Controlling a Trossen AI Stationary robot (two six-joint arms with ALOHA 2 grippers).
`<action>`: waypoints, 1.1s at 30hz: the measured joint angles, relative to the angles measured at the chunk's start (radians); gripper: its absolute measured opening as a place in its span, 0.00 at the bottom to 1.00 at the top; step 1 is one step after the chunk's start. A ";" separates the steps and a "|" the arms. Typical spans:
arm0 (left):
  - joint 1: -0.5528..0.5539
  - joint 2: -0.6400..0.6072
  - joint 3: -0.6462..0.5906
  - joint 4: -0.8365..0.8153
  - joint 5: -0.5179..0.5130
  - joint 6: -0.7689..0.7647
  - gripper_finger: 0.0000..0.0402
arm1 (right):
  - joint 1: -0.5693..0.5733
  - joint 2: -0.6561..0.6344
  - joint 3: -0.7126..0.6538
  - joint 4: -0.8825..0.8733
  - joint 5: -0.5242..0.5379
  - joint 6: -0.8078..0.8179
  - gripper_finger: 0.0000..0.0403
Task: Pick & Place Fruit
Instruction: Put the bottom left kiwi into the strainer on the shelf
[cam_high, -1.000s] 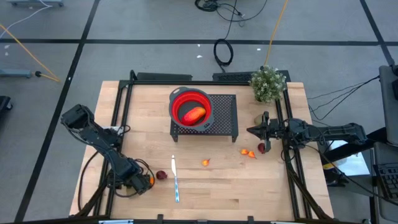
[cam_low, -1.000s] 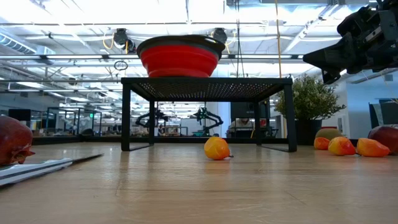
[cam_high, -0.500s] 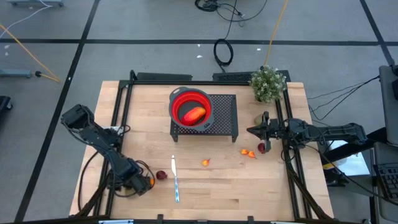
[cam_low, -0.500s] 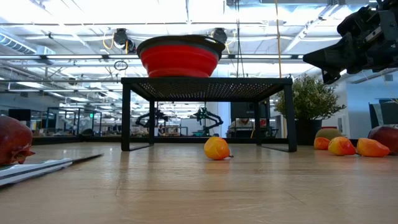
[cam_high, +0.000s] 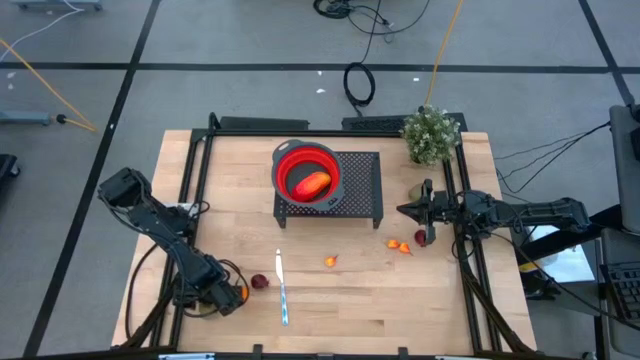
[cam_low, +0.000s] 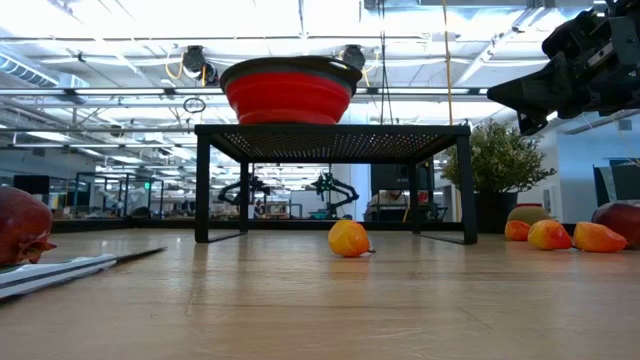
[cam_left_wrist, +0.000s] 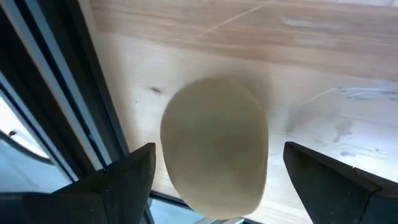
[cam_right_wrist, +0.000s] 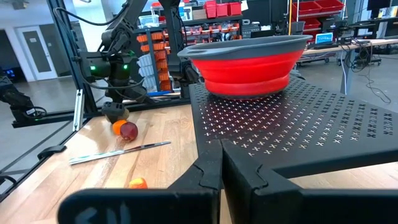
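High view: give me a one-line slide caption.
Red bowl holding a red-orange fruit on a black stand; other fruit and a knife lie on the table.

little visible change, left arm moving slowly, right arm motionless

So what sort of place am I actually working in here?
Probably a robotics lab or workshop: other robot arms on benches, red parts bins on shelves, and cables across the taped floor.

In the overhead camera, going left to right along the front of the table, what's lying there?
Left gripper → dark red fruit → knife → small orange fruit → two orange fruits → right gripper.
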 joint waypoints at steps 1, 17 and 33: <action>0.000 0.000 0.000 0.000 -0.006 0.000 0.87 | 0.000 0.000 0.000 0.000 0.000 0.000 0.00; 0.000 0.000 0.000 0.025 -0.013 0.012 0.87 | 0.000 0.000 0.000 0.000 0.000 0.000 0.00; -0.009 0.103 0.005 0.170 0.025 0.017 0.76 | 0.000 0.000 0.000 0.009 0.000 0.000 0.00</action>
